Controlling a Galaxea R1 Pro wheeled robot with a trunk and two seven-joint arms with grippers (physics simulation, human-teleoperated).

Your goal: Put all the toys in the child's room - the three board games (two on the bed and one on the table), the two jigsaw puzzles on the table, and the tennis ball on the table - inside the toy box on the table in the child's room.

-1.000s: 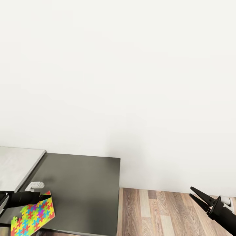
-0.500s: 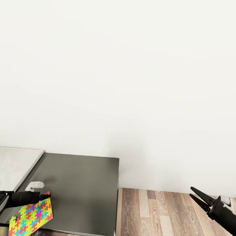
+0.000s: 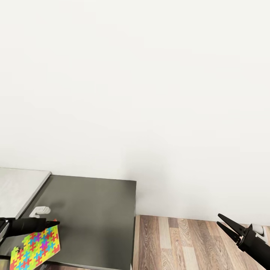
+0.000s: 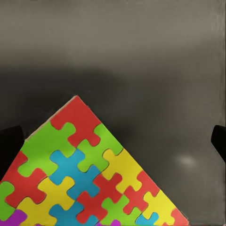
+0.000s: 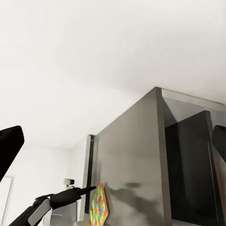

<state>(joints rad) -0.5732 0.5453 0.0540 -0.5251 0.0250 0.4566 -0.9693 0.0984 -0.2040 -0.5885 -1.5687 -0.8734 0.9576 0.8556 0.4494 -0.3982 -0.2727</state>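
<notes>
Table [image 3: 93,213] first: its lower dark-grey section lies ahead of you at lower left, against a plain white wall [image 3: 150,93], with the light grey desk top [image 3: 18,187] joining it at the far left. To the right of the dark section you see wood-plank floor [image 3: 180,240]. Your left gripper [image 3: 52,223] reaches in from the left edge over the dark surface, its black fingers wide open at the upper corner of a jigsaw puzzle [image 3: 35,245]. That thin square, covered in red, yellow, green and blue pieces, rests tilted at the table's near left part. Your right gripper [image 3: 222,221] hovers over the floor at lower right, well away from the table, its two pointed fingers spread apart and holding nothing. A small white fitting [image 3: 39,211] sits on the arm just behind your left gripper.
</notes>
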